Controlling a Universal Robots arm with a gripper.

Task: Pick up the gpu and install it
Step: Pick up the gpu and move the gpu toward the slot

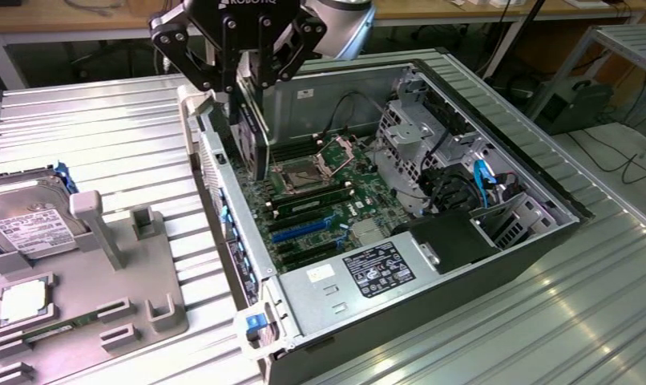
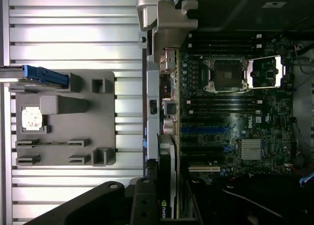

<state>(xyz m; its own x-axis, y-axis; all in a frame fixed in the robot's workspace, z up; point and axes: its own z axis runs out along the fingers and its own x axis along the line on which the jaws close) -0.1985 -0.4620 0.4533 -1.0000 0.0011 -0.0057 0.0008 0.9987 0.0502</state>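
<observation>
Black and thin, the gpu (image 1: 248, 140) hangs on edge from my tool (image 1: 250, 84), which is closed on it, 1 finger pressed to each flat face near the upper edge. I take that grip to be deliberate: clamping the faces keeps the card from swinging and leaves its lower edge free and pointing down.

The card sits over the rear wall (image 1: 221, 200) of the computer case (image 1: 441, 317), towards the far corner on the exterior view's left. It is above the motherboard (image 1: 329, 204) rather than seated in it. The blue slots (image 1: 301, 233) lie nearer the camera, apart from the card. I cannot tell whether the card lines up with any of them. In the wrist view a small green logo (image 2: 163, 204) shows on the card close to my fingers.

The case lies on its side with the panel off, so the board faces up and can be reached from above. Beside it on the ribbed metal worktop (image 1: 98, 128) stands a grey fixture (image 1: 141, 305). Its upright posts and pockets seem meant to present parts within easy reach. The hard drive (image 1: 29, 220) rests at its far end.

So the pick-up is done, and the install is not.
</observation>
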